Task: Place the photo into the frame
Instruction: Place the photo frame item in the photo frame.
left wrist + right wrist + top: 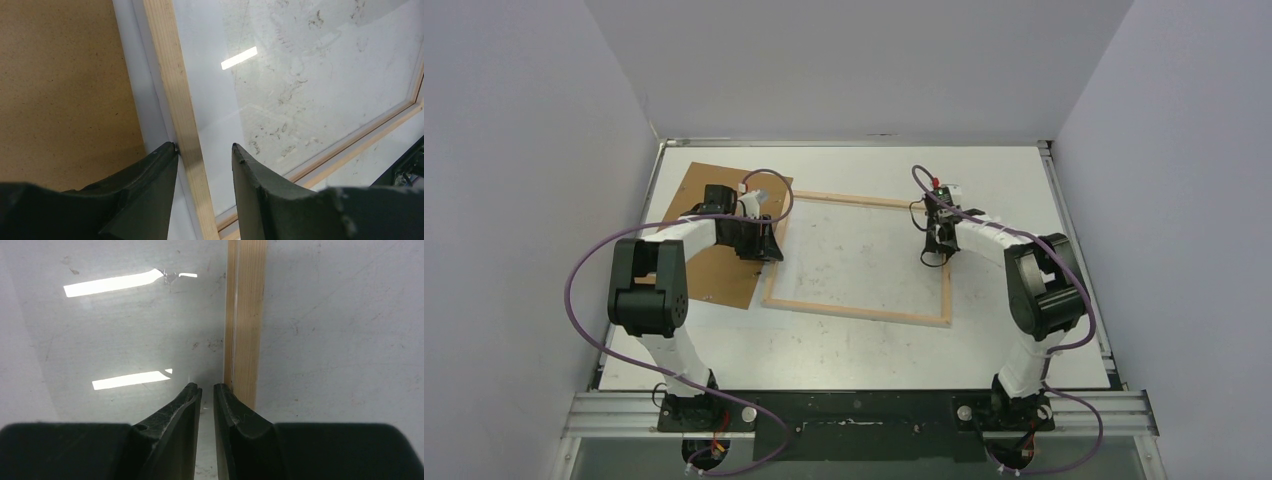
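Now | frame [856,311] bar between left jaws | beside right jaws (inside)

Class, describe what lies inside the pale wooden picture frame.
Inside the pale wooden rectangular frame lies a glossy clear pane mirroring lamp strips; a scuffed white surface shows through. No printed picture is visible. From above, the left hand hides part of the frame's left bar.

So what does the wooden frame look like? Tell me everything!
The frame is a thin rectangle of four pale wooden bars, lying flat and slightly askew on the white table. A shiny, smudged clear pane fills it, reflecting lights. The left tool straddles its left bar; the right tool, nearly closed, sits by the right bar's inner edge. The brown board lies beside it, not touching.
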Available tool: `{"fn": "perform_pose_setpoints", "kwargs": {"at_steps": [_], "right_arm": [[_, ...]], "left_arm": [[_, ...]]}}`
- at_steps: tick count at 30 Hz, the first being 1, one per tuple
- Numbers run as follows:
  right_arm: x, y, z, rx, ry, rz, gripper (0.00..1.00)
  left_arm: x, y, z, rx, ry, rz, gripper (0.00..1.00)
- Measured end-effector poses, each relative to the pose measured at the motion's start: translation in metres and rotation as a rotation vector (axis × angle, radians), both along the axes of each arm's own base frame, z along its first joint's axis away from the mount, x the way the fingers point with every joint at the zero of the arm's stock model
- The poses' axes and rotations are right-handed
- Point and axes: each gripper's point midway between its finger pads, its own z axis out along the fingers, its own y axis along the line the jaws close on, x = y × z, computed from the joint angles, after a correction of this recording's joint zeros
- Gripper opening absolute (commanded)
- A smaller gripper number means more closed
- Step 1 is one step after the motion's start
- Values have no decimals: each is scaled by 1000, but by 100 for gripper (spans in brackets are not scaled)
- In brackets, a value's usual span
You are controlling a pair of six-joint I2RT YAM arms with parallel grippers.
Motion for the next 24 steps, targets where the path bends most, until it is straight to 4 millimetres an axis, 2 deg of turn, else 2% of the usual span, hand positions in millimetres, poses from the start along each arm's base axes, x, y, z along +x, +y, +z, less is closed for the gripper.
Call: {"fn": "perform_pose_setpoints", "kwargs": {"at_steps": [11, 16, 19, 24], "right_arm": [[1, 0, -3, -1, 0, -4, 20], [1, 2, 1, 12, 2, -2, 37], [9, 9, 17, 40, -22, 5, 53], [46, 27, 68, 104, -147, 31, 67]], "left_arm": [[0, 0, 1, -4, 0, -2, 42], [-1, 0, 1, -4, 0, -2, 42], [-2, 0, 1, -3, 3, -3, 42], [-4, 0, 5, -1, 1, -13, 44]]}}
